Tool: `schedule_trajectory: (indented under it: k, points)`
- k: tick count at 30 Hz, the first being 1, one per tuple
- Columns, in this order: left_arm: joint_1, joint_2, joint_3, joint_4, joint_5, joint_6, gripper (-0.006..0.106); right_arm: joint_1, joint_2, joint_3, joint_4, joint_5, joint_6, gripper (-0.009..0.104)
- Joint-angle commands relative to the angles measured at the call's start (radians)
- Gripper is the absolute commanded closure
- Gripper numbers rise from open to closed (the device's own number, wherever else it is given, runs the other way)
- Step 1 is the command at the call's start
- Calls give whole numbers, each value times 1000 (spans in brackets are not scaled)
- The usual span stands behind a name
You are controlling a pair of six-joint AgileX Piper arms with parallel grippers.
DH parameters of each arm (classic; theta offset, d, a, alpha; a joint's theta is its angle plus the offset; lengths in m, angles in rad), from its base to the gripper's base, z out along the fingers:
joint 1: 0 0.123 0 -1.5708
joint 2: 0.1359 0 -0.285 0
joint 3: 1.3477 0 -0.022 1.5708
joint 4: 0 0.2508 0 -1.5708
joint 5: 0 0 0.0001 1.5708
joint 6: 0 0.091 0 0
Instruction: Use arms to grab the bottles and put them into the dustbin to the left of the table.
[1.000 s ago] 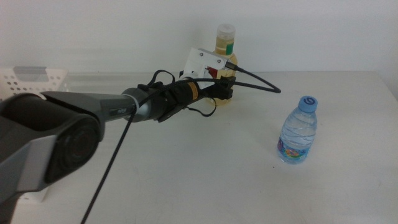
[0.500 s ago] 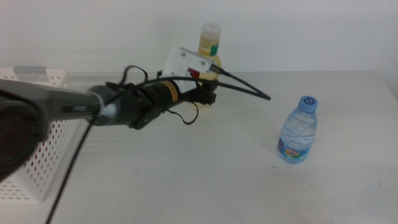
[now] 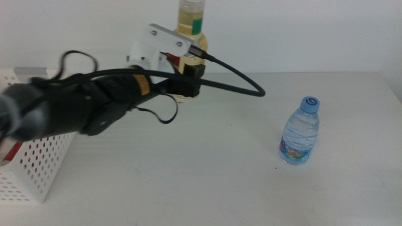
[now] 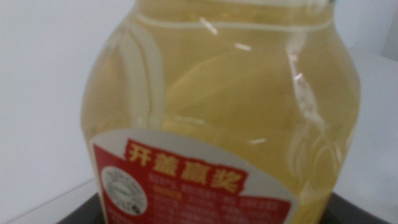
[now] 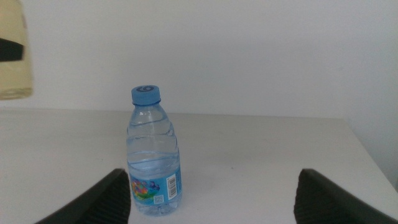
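Middle view: left gripper [image 3: 188, 80] is clamped around the bottle of yellow liquid [image 3: 190, 25], holding it upright and off the table [image 3: 207, 169], above the table's far edge; cap is cut off by the frame top, green patch visible on the neck band; white wrist-camera bracket [image 3: 157, 43] sits on top of the gripper, black cable [image 3: 235, 81] loops to the right; dustbin [image 3: 34, 169] at the table's left edge, something red showing through its holes; blue-capped water bottle [image 3: 300, 133] stands upright on the right, well apart, coloured label, print unreadable here.

Left wrist view: yellow bottle fills the frame; red-and-white label [image 4: 180, 186] with yellow Chinese characters 开盖赢奖 and a round seal, smaller lines too blurred to read; jaws barely visible as dark slivers at the bottom corners.

Right wrist view: right gripper [image 5: 214, 196] waits well over the table with jaws spread wide, holding nothing; water bottle just ahead of them, barcode visible on its label; a piece of the yellow bottle shows at the frame edge.
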Motion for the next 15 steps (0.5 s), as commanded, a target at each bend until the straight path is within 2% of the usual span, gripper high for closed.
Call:
schedule_trajectory:
  k: [1, 8, 15]
  points:
    - [-1, -131, 0, -34, -119, -9, 88, -6, -27, -8, -5, -76, -13, 20]
    - [-1, -292, 86, -34, -1, -34, 88, -6, -27, -8, -5, -76, -13, 20]
    - [-1, -438, 112, -16, 225, -38, 89, -6, -27, -8, -5, -76, -13, 20]
